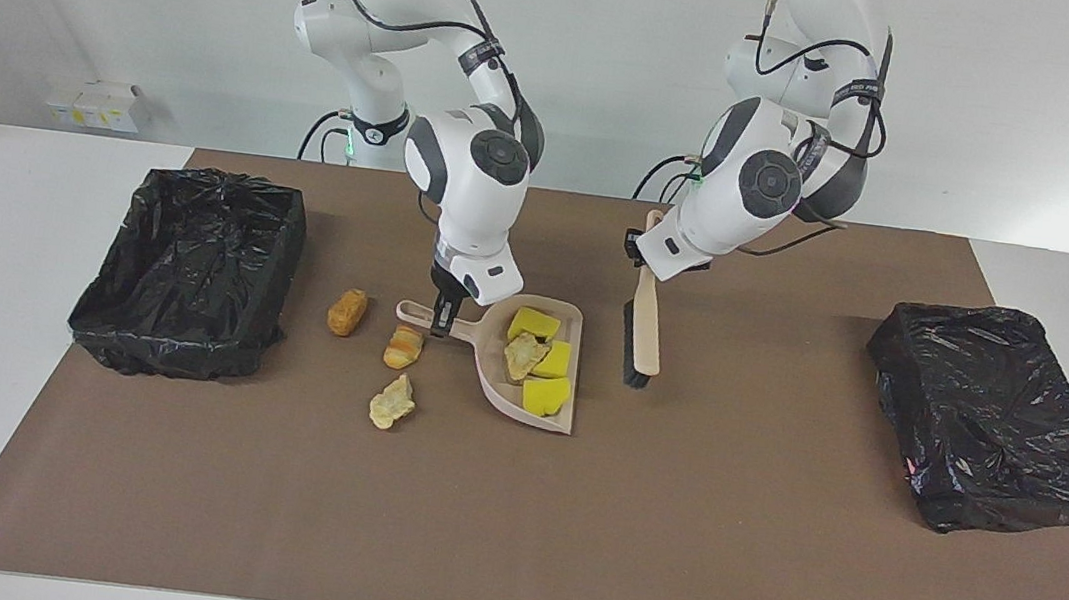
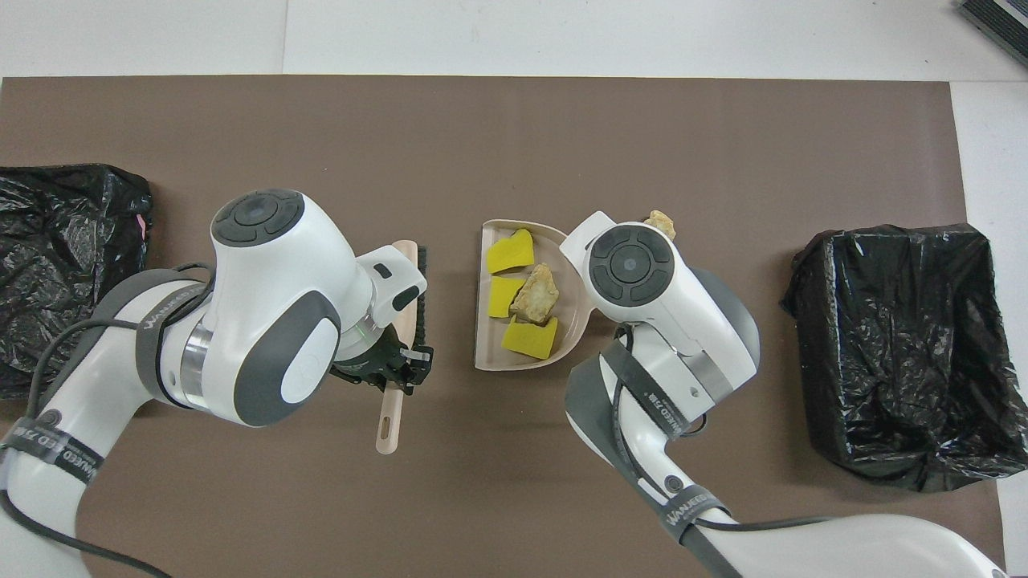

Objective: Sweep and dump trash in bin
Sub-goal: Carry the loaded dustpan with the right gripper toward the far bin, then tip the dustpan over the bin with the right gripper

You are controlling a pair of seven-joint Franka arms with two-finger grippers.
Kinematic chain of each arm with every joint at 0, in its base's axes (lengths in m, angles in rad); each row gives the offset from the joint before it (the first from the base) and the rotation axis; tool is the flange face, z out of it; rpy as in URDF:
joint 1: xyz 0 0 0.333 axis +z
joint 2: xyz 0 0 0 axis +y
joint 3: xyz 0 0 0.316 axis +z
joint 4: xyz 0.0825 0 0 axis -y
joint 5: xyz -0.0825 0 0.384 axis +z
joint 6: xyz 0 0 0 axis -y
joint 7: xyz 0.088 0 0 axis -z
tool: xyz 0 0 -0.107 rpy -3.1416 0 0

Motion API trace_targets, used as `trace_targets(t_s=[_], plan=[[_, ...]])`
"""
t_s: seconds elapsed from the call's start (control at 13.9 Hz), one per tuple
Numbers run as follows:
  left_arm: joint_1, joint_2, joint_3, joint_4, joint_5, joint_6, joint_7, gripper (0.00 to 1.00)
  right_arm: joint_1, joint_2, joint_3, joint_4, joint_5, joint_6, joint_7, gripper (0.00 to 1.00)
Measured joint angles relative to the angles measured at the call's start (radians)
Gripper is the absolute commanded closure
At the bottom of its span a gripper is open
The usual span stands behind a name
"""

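Dustpan loaded, brush lifted aside.
My left gripper point(image 1: 646, 252) clamps the brush point(image 1: 641, 337) over the surface; my right gripper point(image 1: 439, 314) grips the dustpan point(image 1: 499, 389) handle, four chunks point(image 1: 538, 361) inside, three chunks point(image 1: 400, 346) beside it, toward the open bin point(image 1: 191, 266).

Two high views, facing and overhead

Yellow trash point(image 1: 543, 358), beige dustpan point(image 1: 496, 388)
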Motion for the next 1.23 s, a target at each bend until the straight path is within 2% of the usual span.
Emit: trace_targets(t_s=[0.43, 0.58, 0.72, 1.01, 1.23], plan=[[0.138, 0.000, 0.020, 0.060, 0.063, -0.002, -0.027, 1.00, -0.173, -0.098, -0.004, 0.030, 0.018, -0.019, -0.224, 1.00], [0.140, -0.001, 0.015, 0.055, 0.063, -0.004, -0.031, 1.00, -0.260, -0.121, -0.005, 0.051, 0.031, -0.044, -0.332, 1.00], [0.093, -0.021, -0.001, 0.018, 0.063, 0.001, -0.106, 1.00, -0.361, -0.126, -0.007, 0.084, 0.049, -0.061, -0.451, 1.00], [-0.119, -0.106, -0.019, -0.142, 0.062, 0.099, -0.331, 1.00, -0.560, -0.126, -0.012, 0.105, 0.054, -0.061, -0.670, 1.00], [-0.229, -0.119, -0.021, -0.230, 0.062, 0.197, -0.422, 1.00, -0.696, -0.126, -0.015, 0.107, 0.052, -0.051, -0.838, 1.00]])
